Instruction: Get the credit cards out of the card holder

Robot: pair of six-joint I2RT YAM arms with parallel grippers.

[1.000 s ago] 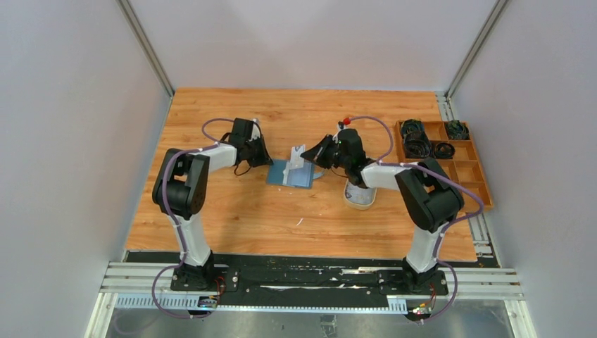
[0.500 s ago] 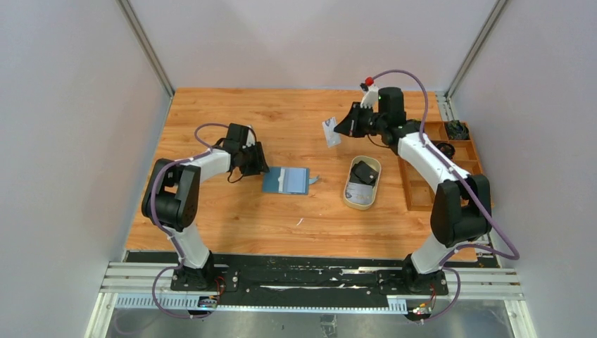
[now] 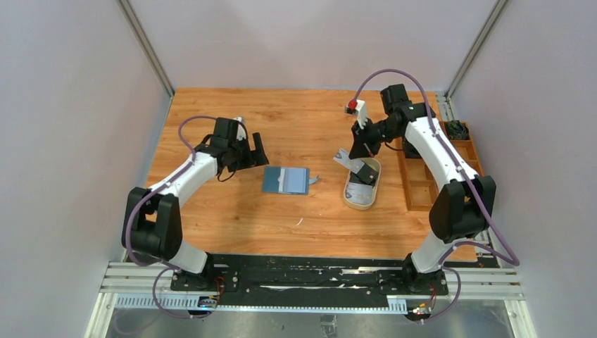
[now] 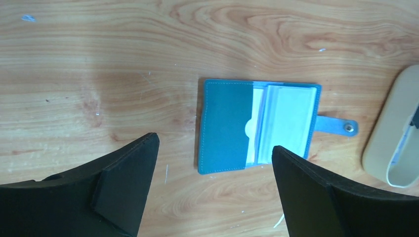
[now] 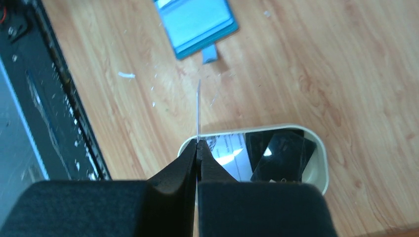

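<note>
The teal-blue card holder [image 3: 286, 180] lies open on the wooden table, a whitish card [image 4: 289, 121] showing in its right pocket. My left gripper [image 3: 246, 155] stands open just left of the holder [image 4: 232, 126], touching nothing. My right gripper [image 3: 354, 153] is shut on a thin whitish-grey credit card [image 3: 343, 160], seen edge-on [image 5: 198, 111] in the right wrist view. It hangs over the far-left rim of the beige oval tray [image 3: 350, 199]. Black cards [image 5: 279, 153] and a whitish one [image 5: 230, 150] lie in that tray.
A wooden compartment box [image 3: 450, 169] holding coiled cables stands at the right edge, just right of the tray. A small white scrap [image 3: 299, 222] lies near the table's front. The black base rail [image 5: 29, 98] runs along the near edge.
My left gripper let go of the card holder, opened wide and drew back to the left. My right gripper pulled a whitish card out, swung it up and right, then lowered it over the tray.
</note>
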